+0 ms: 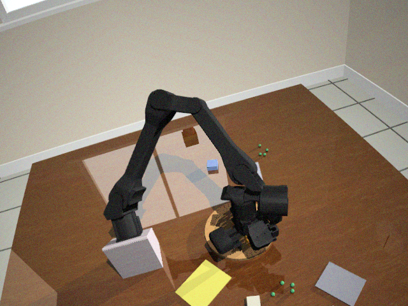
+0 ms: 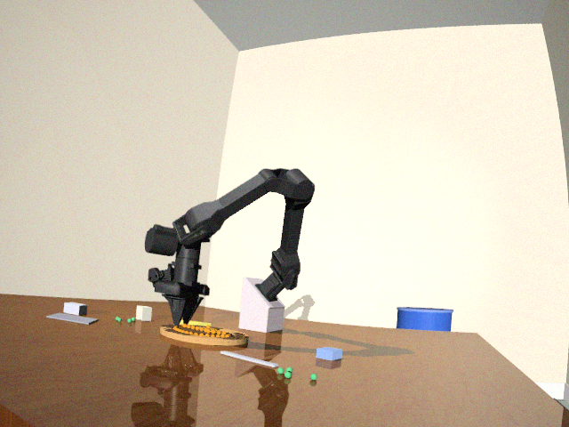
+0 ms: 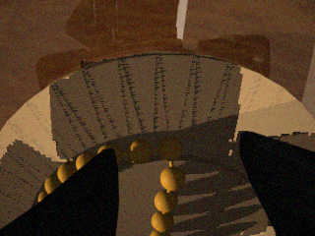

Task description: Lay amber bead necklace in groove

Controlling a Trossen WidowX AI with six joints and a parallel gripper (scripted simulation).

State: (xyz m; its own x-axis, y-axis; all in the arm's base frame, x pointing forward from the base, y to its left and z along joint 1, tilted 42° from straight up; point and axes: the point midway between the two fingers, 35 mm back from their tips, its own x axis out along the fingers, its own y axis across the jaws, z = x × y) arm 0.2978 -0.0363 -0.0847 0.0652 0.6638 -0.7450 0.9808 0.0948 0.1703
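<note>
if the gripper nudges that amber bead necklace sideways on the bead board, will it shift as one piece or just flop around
Probably flop: the amber bead necklace bends sharply between the open gripper fingers. Its round beads may roll, though the round bead board groove likely contains them.

- The glossy dark-brown wooden bench (image 1: pixel 329 184) carries everything.
- A round tan wooden bead board (image 2: pixel 234 341) lies flat on it.
- A yellow flat sheet (image 1: pixel 203 284) lies just beside the board.
- A grey flat square (image 1: pixel 340 282) lies well apart from it.
- A small light-blue block (image 1: pixel 212 164), a brown cube (image 1: pixel 189 135) and a cream block (image 1: pixel 253 300) rest there.
- Small green beads (image 1: pixel 262 150) lie in two clusters.
- A blue cylindrical tub (image 2: pixel 424 318) stands near the bench's edge.
- A white wedge-shaped base block (image 1: pixel 133 254) sits there.
</note>
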